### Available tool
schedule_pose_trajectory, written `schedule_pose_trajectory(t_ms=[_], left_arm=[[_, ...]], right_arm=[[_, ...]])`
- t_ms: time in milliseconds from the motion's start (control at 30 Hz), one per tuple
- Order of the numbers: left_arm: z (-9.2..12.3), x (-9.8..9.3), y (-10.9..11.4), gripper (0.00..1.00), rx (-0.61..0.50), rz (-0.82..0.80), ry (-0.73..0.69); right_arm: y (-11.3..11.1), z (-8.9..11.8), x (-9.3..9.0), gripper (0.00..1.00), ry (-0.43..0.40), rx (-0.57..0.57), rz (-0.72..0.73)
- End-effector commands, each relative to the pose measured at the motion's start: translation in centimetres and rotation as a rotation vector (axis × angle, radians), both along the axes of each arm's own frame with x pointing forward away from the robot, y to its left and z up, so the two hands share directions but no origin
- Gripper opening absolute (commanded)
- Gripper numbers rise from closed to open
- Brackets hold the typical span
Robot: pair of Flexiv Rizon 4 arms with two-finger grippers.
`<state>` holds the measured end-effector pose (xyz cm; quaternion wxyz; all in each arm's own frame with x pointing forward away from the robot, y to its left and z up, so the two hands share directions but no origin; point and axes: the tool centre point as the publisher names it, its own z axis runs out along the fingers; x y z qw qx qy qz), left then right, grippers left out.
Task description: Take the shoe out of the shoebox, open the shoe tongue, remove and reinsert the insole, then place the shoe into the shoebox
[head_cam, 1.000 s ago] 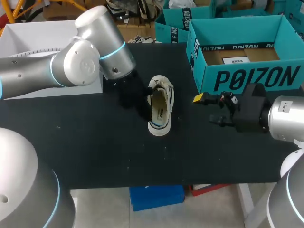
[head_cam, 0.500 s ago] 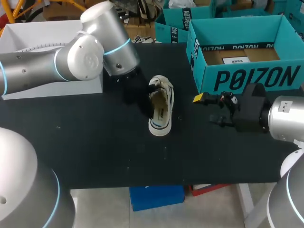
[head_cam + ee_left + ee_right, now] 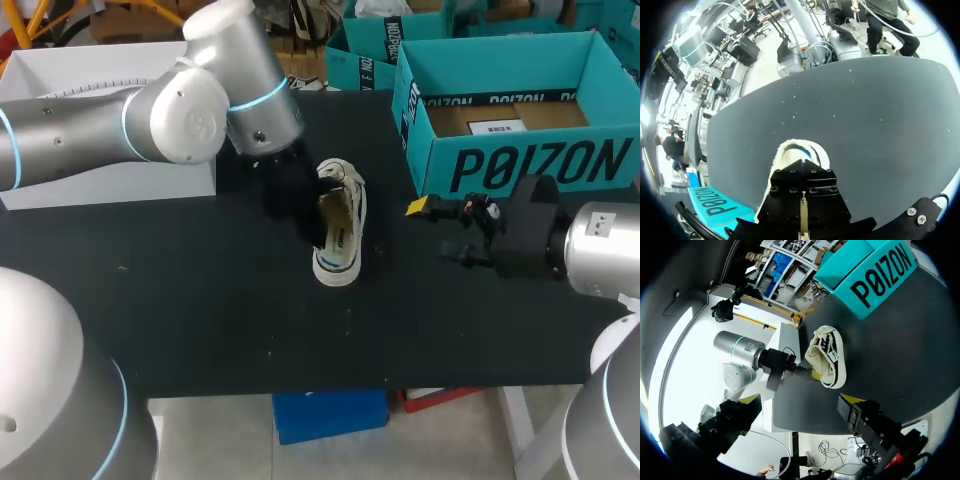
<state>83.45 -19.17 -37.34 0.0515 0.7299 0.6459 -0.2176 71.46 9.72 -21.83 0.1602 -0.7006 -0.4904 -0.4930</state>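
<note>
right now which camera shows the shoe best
The head view: the shoe is seen whole from above, opening and laces showing, with the left arm covering only one side. The right wrist view shows the shoe whole too, but side-on. The left wrist view catches only one rounded end.

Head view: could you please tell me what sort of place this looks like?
Probably a robot lab workbench for handling trials: my left arm and right arm come in over a black table with a shoe and an open teal shoebox.
</note>
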Motion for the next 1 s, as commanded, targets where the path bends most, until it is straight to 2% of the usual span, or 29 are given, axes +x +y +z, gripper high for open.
schedule_pose_trajectory(t_ms=[33,267,667,1000], left_arm=[[-0.3,0.2,-1.1,0.0,0.014,-0.002,-0.012],[-1.0,0.1,-1.7,0.0,0.056,-0.026,-0.045],[-3.1,-0.1,-0.8,0.0,0.131,-0.021,-0.065],[-4.9,0.3,-1.4,0.0,0.167,-0.032,-0.069]], right_arm=[[-0.1,0.1,0.0,1.0,0.0,0.0,0.001],[-0.1,0.1,0.0,1.0,0.0,0.0,0.001],[-0.1,0.1,0.0,1.0,0.0,0.0,0.001],[-0.1,0.1,0.0,1.0,0.0,0.0,0.001]])
